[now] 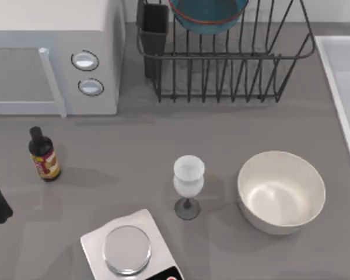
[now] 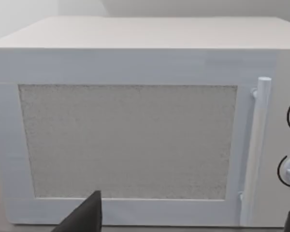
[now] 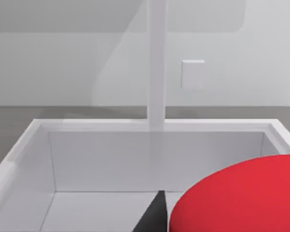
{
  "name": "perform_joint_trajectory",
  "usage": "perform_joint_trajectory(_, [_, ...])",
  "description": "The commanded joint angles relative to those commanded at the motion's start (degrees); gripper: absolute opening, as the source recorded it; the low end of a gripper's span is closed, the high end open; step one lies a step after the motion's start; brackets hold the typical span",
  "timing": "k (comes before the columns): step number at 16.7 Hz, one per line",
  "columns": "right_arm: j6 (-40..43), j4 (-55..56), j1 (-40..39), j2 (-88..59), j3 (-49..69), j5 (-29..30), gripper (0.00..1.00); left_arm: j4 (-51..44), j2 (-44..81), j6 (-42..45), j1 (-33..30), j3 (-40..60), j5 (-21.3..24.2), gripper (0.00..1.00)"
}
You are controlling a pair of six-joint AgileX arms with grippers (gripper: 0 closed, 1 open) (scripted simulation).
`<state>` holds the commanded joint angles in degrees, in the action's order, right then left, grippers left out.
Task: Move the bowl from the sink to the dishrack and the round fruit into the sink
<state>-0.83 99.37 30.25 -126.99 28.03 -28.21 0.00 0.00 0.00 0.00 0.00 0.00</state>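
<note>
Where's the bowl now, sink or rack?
In the rack. The top view shows the teal bowl sitting among the dishrack bars, at its back edge, away from the sink.

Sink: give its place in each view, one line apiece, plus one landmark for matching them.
Top view: the sink runs along the right edge, right of the dishrack.
Right wrist view: sink spans the lower half, behind the red fruit.
Left wrist view: faces the microwave instead.
Landmark: the sink's raised pale rim against grey counter, top and right wrist views.
</note>
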Motion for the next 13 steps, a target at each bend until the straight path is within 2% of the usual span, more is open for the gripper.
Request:
perform_joint_trajectory(10, [0.0,0.0,0.0,0.0,0.0,0.0,0.98,0.0,0.0,0.0,0.0,0.0,0.0,1.0])
perform_joint_trajectory(13, [0.0,0.0,0.0,0.0,0.0,0.0,1.0,0.0,0.0,0.0,0.0,0.0,0.0,1.0])
